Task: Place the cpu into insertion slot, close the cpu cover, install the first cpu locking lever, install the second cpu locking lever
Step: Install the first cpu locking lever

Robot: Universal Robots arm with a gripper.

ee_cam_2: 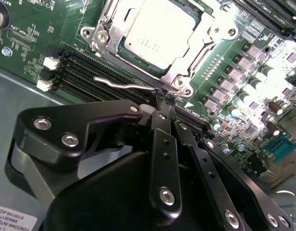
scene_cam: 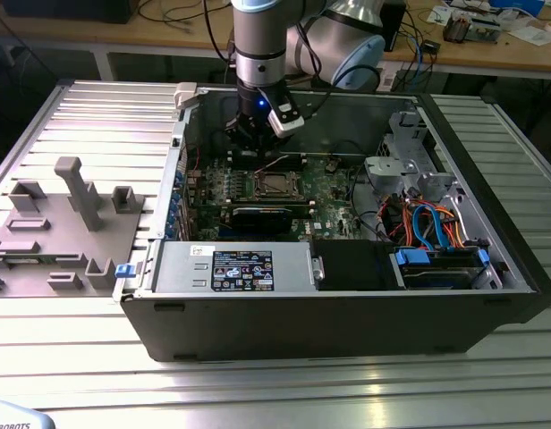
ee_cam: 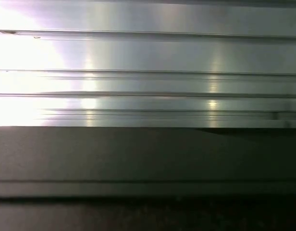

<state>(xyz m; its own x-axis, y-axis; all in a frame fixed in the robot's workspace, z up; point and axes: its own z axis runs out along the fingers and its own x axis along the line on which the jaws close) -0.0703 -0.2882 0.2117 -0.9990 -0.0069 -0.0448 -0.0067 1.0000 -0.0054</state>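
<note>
Fine-print sticker [scene_cam: 242, 270] on power supply [scene_cam: 182, 268], white component markings on motherboard [ee_cam_2: 28, 43]

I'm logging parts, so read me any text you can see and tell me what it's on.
Black label on the silver power box: print too small to read.
White sticker in the second wrist view: upside down, cut off at the edge.
Green circuit board: tiny white lettering, blurred.

Pretty even room light in the exterior view. The cpu [ee_cam_2: 155, 36] is blown out by glare in the second wrist view, and the ribbed metal table [ee_cam: 148, 57] glares white too.
</note>
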